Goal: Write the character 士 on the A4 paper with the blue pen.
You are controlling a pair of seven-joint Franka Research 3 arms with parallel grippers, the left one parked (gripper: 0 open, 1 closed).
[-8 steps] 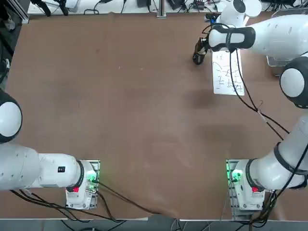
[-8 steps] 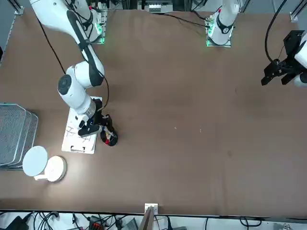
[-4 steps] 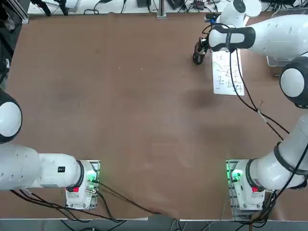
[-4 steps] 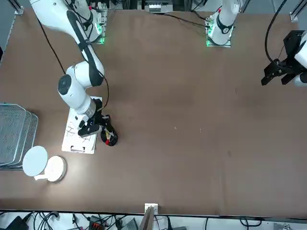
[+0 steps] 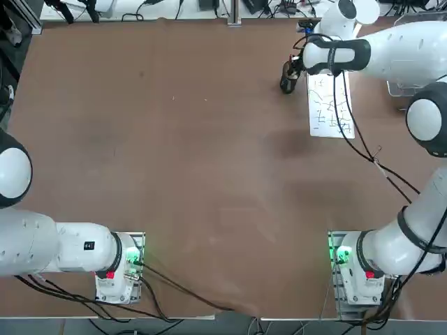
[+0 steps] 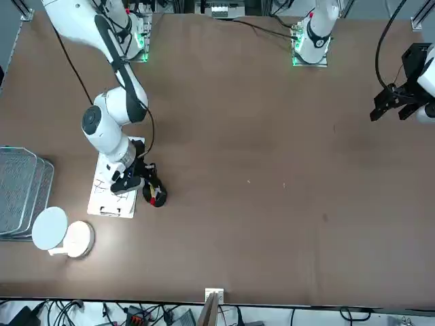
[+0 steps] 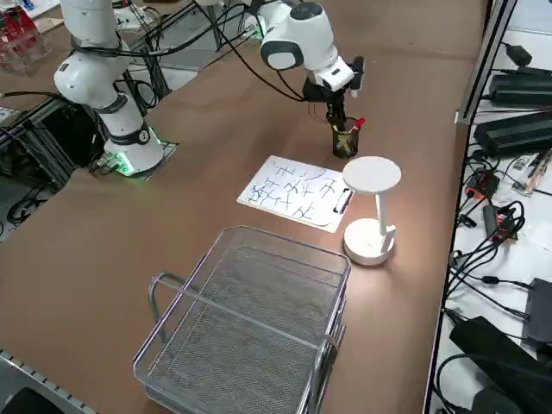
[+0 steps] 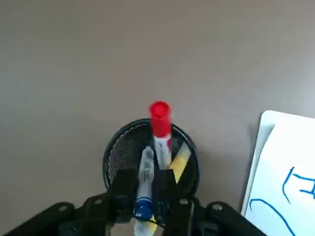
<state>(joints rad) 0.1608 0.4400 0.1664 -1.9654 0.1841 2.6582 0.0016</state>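
Staying put is what the right claw (image 8: 144, 196) is doing; it is hovering right over the black cup (image 8: 114, 147), just as it was a second ago. Only its fingers are moving, so the writing is still waiting to begin.

The claw's two fingers are squeezing in on the blue pen (image 8: 146, 167). I think they are pinching it, though it is hard to be sure. The pen is still standing in the cup right under the claw.

Counting across the table:
- One wire basket (image 6: 27, 153) is sitting far from the claw, past the paper.
- One white lamp (image 6: 49, 229) is standing near that basket.
- One A4 paper (image 6: 105, 197) is lying just beside the claw, already full of blue marks.
- One cup is holding three sticks: the blue pen, a red-topped pen (image 8: 160, 115) and a yellow one (image 8: 179, 160).
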